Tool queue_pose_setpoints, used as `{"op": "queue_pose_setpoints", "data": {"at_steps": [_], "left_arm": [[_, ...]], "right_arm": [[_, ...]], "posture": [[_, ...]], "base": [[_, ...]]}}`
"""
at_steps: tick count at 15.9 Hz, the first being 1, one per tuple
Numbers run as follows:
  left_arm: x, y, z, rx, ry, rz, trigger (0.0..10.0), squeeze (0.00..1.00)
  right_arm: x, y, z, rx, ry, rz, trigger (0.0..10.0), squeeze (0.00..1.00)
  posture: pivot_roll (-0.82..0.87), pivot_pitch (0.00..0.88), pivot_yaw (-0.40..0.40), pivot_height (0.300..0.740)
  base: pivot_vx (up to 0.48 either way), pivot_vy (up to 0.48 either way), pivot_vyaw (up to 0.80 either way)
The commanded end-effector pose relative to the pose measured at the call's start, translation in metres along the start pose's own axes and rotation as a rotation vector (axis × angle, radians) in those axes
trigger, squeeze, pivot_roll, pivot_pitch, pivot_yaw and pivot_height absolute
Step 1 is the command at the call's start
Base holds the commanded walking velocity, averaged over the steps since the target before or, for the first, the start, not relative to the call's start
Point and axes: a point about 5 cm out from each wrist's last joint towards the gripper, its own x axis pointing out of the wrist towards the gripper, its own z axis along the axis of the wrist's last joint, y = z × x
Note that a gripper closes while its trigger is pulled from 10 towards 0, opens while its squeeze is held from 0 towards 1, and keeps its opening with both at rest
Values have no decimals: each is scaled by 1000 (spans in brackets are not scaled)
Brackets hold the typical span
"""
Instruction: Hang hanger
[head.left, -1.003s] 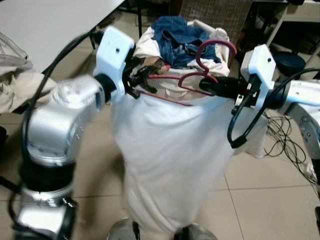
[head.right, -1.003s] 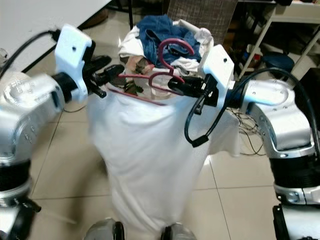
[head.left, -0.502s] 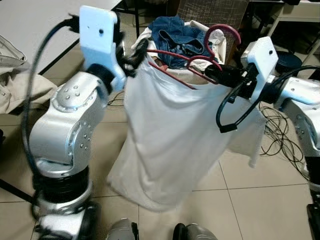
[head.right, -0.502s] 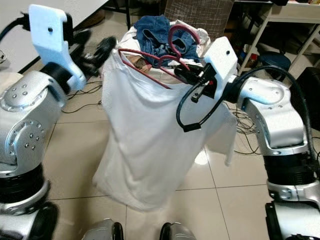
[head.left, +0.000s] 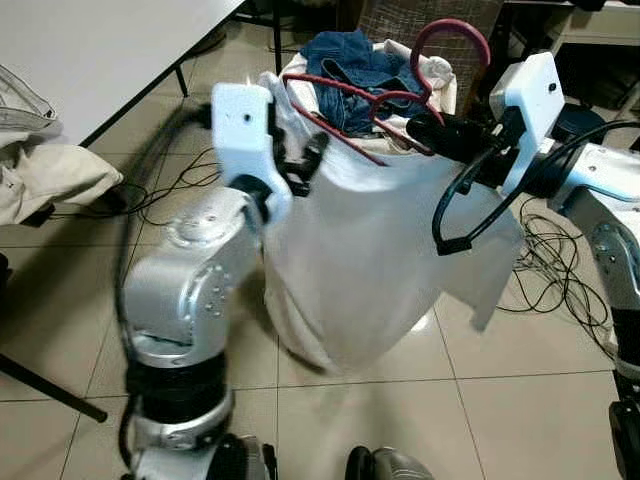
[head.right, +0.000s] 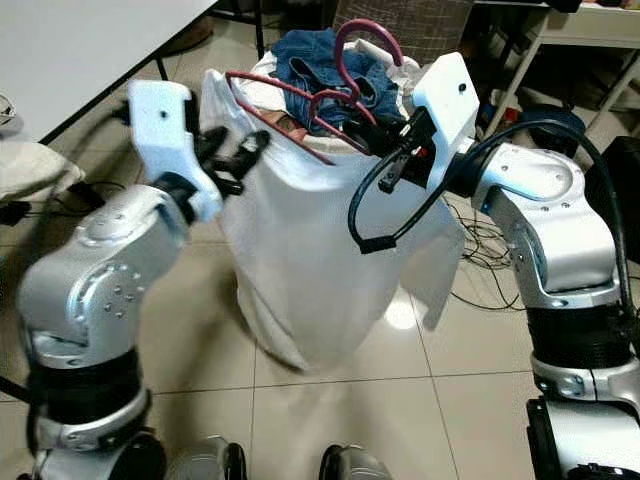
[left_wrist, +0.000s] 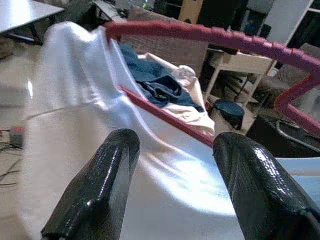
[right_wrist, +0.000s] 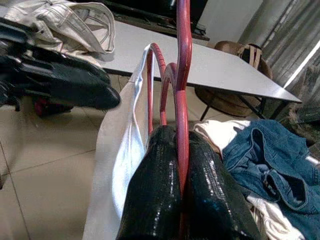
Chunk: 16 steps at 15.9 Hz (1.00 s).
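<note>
Red plastic hanger (head.left: 372, 98) carrying white shirt (head.left: 370, 260) upper centre, long axis across | right gripper (head.left: 422, 128) jaws clamped at its neck | left gripper (head.left: 305, 160) jaws parted beside left shoulder end, releasing nothing held

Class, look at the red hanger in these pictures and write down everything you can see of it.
The red hanger is thin, plastic-looking, with ridged arms and a curved hook pointing up. A white garment hangs from it, draped over its arms. The right gripper is shut on its neck, holding it tilted above the floor before a heap of clothes. The open left gripper is by its far end.
</note>
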Motion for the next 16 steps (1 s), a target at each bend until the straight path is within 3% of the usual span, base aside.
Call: {"op": "queue_pose_setpoints", "data": {"at_steps": [1,4,7,9,12,13,14,16], "left_arm": [[2,1,3,15,0,17,10000,0],[5,12,-2,190,10,133,10000,0],[6,20,-1,169,-6,196,10000,0],[9,18,0,120,-16,173,10000,0],[11,17,0,138,-17,172,10000,0],[11,19,-1,150,-14,190,6549,0],[11,21,-1,159,-11,204,0,0],[10,26,-1,175,-9,229,0,0]], "right_arm": [[-4,1,9,-25,-26,19,0,0],[-3,9,9,-17,-23,67,0,0],[-3,11,11,-18,-20,84,0,0],[-3,13,12,-16,-19,98,0,0],[-3,14,12,-15,-18,102,0,0],[-3,15,12,-16,-17,103,0,0],[-3,15,12,-17,-15,104,0,0],[-3,15,12,-17,-14,104,0,0]], "posture": [[-88,71,-26,740],[-90,74,-29,740],[-93,75,-29,740],[-93,75,-29,740],[-98,77,-29,740],[-99,76,-30,740],[-98,77,-30,740],[-96,79,-32,740]], "base": [[0,0,0],[0,0,0],[0,0,0],[0,0,0],[0,0,0],[0,0,0],[0,0,0],[0,0,0]]}}
